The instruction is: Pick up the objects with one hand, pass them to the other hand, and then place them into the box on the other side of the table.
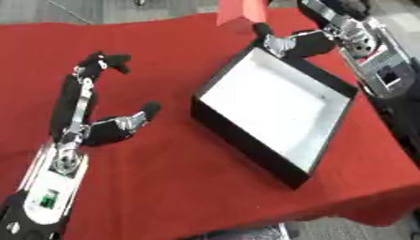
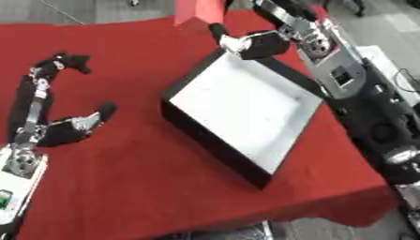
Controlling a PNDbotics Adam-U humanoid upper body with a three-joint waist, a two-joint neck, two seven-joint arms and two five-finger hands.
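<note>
Fingers of your right hand (image 1: 283, 44) grip the red object (image 1: 242, 11) above the box's (image 1: 246, 140) far corner; the left hand (image 1: 90, 108) rests released. Center it over the white floor, then release.

Black left hand (image 1: 88, 123) and right hand (image 1: 305, 43) with silver joints, white forearm casings, small green marking.

Your left hand (image 1: 82, 126) held above the table (image 1: 164, 187) left of the box (image 1: 275, 101), right hand (image 1: 299, 42) holding an object (image 1: 242, 11) behind the box's far corner.
</note>
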